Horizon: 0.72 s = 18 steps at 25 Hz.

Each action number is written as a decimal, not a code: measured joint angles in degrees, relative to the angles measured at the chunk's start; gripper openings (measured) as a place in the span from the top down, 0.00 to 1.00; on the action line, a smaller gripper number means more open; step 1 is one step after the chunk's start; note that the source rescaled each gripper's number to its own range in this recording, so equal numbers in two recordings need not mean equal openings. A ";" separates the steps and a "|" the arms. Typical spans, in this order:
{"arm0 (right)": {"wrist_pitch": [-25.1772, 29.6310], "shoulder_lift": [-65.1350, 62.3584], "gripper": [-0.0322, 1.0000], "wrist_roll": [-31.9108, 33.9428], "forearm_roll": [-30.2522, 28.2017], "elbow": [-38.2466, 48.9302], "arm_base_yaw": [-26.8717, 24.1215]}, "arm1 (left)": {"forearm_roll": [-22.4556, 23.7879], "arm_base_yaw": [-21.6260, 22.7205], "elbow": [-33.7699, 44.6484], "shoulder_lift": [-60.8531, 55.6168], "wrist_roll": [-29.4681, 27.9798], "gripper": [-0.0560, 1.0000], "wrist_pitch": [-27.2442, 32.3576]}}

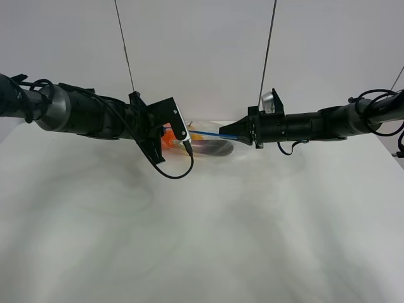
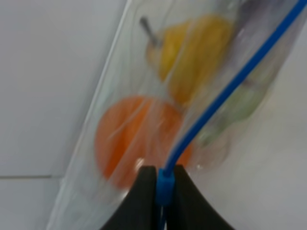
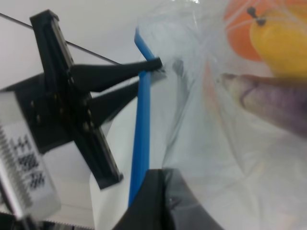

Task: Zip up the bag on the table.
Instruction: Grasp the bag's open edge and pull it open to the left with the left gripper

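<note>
Left gripper (image 1: 168, 130): jaws pinched tight partway along the blue zipper strip (image 1: 205, 134) (the left wrist view shows the strip clamped between both fingertips). Bag (image 1: 213, 146): clear plastic, stretched between the two grippers at the far middle of the table (image 1: 202, 240). It holds a round orange fruit (image 2: 129, 139), a yellow pear (image 2: 192, 52) and a purple piece (image 3: 278, 103). Right gripper (image 1: 223, 134): jaws closed on one end of the strip.
</note>
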 joint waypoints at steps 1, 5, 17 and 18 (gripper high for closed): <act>0.00 0.00 0.97 0.00 -0.12 0.00 -0.22 | 0.00 0.72 0.00 0.00 0.44 0.94 0.00; 0.35 0.00 0.97 0.00 -1.07 0.00 -1.17 | 0.00 3.29 0.00 0.00 1.13 0.94 -0.38; 0.78 0.00 0.97 0.00 -2.16 0.00 -1.27 | 0.00 8.86 0.00 0.00 3.84 0.94 -1.51; 0.83 0.00 0.97 0.00 -2.24 0.00 -1.27 | 0.00 9.14 0.00 0.00 3.84 0.94 -1.51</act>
